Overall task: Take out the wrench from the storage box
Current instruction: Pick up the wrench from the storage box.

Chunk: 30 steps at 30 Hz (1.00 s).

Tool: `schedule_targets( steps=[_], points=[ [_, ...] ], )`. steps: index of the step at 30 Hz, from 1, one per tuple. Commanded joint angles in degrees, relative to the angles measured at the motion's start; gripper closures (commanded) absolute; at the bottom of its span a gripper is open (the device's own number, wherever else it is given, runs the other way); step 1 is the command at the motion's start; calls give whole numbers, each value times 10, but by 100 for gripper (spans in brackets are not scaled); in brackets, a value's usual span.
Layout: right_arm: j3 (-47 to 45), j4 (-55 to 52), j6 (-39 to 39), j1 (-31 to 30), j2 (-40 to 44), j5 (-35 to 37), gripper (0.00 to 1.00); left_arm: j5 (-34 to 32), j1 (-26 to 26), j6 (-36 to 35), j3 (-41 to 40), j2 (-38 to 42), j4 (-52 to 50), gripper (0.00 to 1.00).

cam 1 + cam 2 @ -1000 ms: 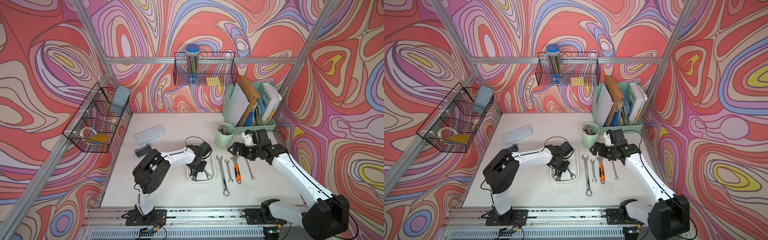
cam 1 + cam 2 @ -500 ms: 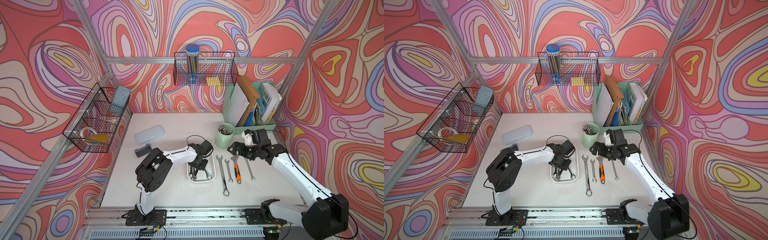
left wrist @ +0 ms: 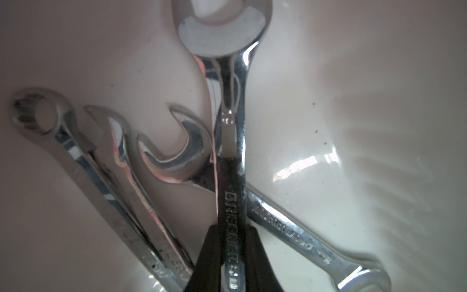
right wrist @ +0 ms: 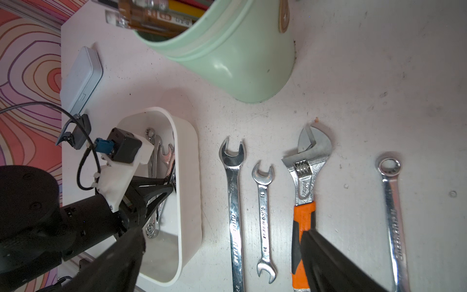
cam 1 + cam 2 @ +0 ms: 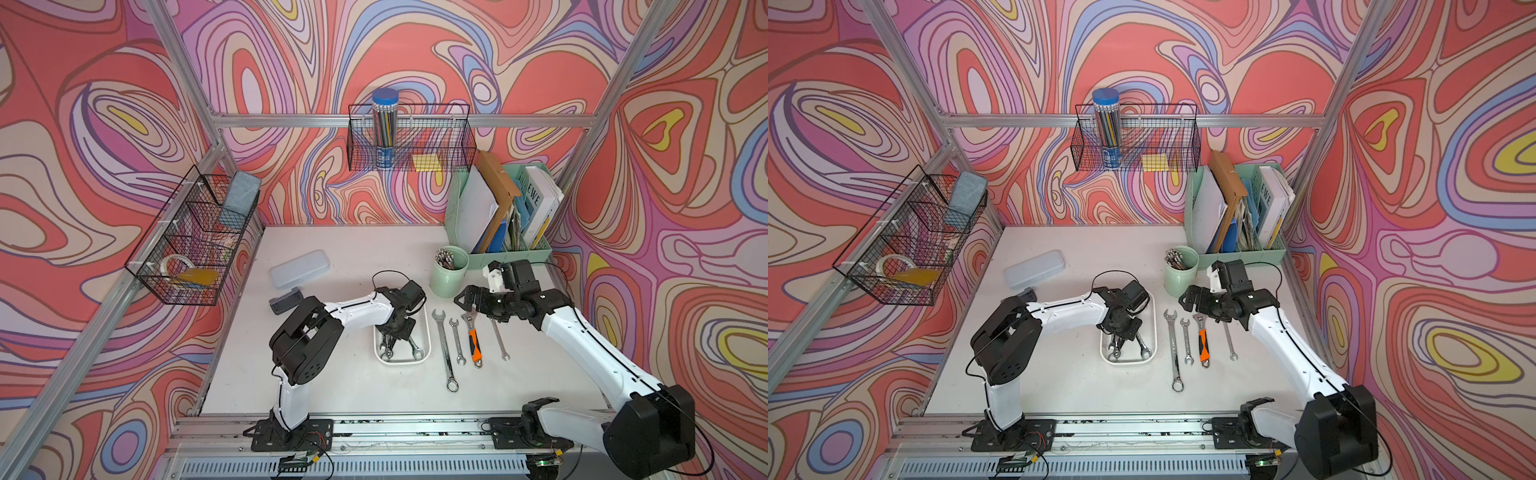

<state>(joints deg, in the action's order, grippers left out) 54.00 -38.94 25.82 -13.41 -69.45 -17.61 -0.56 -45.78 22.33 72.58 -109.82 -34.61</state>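
The storage box (image 5: 427, 332) is a shallow white tray near mid-table, seen in both top views (image 5: 1154, 328) and in the right wrist view (image 4: 188, 177). Several chrome wrenches lie crossed inside it. My left gripper (image 5: 397, 332) reaches down into the box. In the left wrist view it (image 3: 231, 227) is shut on the shank of one wrench (image 3: 228, 101), whose open-end head points away from the camera. That wrench rests across another wrench (image 3: 283, 217). My right gripper (image 5: 465, 301) hangs open above the table, right of the box, with nothing between its fingers (image 4: 328, 260).
Right of the box lie a long wrench (image 5: 444, 349), a short wrench (image 5: 457, 340), an orange-handled adjustable wrench (image 5: 473, 340) and a thin wrench (image 5: 498, 338). A mint cup (image 5: 449, 274) and green file organizer (image 5: 498, 216) stand behind. A translucent case (image 5: 299, 268) lies back left.
My left gripper has closed on the wrench shank inside the box, and its arm shifted slightly. The right arm has stayed still and open.
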Motion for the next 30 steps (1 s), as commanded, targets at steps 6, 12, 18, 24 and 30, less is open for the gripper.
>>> schedule_targets(
  steps=[6,12,18,24,30],
  points=[
    [0,7,3,3,0,0,2,17,1,31,-8,43,-18,95],
    [0,6,1,3,1,0,2,31,1,49,-7,49,-7,95],
    [2,5,0,3,3,3,2,28,0,59,5,66,-10,95],
    [3,7,0,3,3,1,2,19,-1,59,24,80,-32,95],
    [5,9,-3,3,3,0,2,13,-1,64,28,94,-46,95]
  ],
)
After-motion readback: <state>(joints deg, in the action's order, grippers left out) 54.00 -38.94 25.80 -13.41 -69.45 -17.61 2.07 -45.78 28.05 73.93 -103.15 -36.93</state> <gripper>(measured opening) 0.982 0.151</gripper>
